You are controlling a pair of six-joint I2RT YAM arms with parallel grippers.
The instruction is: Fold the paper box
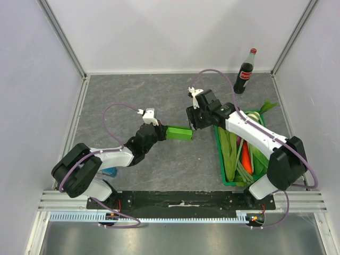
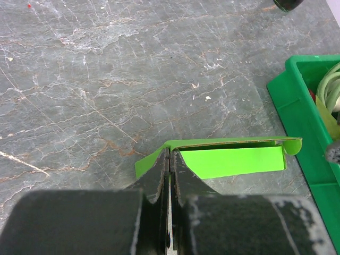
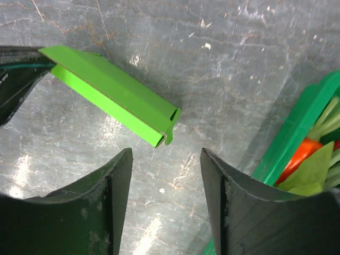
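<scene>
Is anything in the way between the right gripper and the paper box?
Nothing visible. The right gripper, jaws open, faces the free end of the paper box across the table; the left gripper pinches its other end, and the crate sits off to one side.

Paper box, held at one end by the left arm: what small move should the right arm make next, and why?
Probably ease the right fingers forward until they straddle the free end of the paper box. They stand open just short of that end, while the left fingers are shut on the opposite end.
</scene>
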